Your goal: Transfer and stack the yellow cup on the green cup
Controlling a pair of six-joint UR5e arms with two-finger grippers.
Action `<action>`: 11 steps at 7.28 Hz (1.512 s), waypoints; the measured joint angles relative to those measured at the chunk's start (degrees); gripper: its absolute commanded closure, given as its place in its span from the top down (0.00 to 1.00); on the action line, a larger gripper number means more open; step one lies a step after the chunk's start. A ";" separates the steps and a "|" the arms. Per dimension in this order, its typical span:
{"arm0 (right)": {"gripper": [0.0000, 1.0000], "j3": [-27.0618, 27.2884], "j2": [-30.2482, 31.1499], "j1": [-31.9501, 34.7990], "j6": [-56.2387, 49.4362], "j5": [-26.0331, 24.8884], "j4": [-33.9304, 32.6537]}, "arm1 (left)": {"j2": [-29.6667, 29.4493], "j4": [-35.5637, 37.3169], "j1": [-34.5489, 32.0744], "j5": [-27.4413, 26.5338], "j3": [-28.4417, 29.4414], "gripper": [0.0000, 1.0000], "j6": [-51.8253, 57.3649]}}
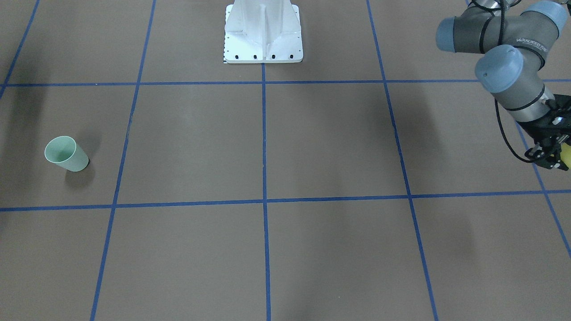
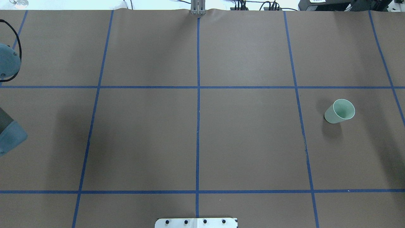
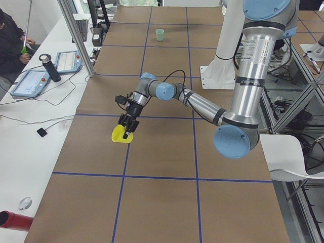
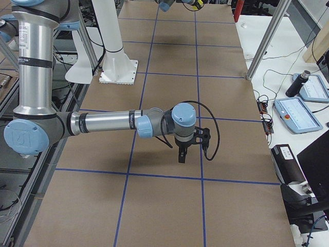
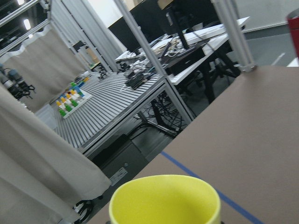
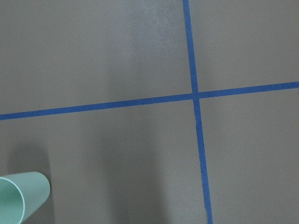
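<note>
The yellow cup [image 3: 119, 134] is held tilted by its rim in my left gripper [image 3: 126, 127], well above the table's left end. It shows as a yellow sliver [image 1: 566, 154] at the edge of the front view and fills the bottom of the left wrist view [image 5: 164, 200]. The left gripper [image 1: 553, 157] is shut on it. The green cup [image 2: 339, 111] stands upright on the right side of the table [image 1: 67, 154], far from the yellow cup, and at the lower left of the right wrist view [image 6: 18, 198]. My right gripper [image 4: 181, 154] points down over the table; it is open.
Blue tape lines [image 2: 198, 104] divide the brown table into squares. The white robot base [image 1: 263, 33] stands at the table's robot-side edge. A side table with tablets [image 3: 30, 83] and a bottle [image 3: 49, 67] runs along the far edge, with an operator beside it.
</note>
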State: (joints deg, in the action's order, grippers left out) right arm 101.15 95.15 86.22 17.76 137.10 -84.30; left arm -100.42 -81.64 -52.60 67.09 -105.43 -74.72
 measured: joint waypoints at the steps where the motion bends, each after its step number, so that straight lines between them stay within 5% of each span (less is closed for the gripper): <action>1: 0.99 -0.03 -0.37 0.00 -0.02 -0.13 -0.07 | -1.57 -6.02 0.02 2.37 0.24 0.14 3.36; 6: 0.99 -2.52 -3.07 -0.11 0.85 0.93 1.41 | -4.91 -36.39 1.45 17.36 1.84 0.15 21.79; 9: 0.99 -3.32 -5.29 -1.84 2.98 1.59 6.34 | -5.50 -44.58 3.86 24.24 2.27 0.14 23.77; 11: 0.99 -3.47 -13.16 -7.65 12.61 1.27 7.08 | -6.06 -49.58 6.81 25.13 2.31 0.15 23.87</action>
State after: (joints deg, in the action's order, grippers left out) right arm 97.68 81.99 78.57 30.37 138.37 -77.21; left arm -106.49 -131.22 -45.79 92.23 -103.12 -50.85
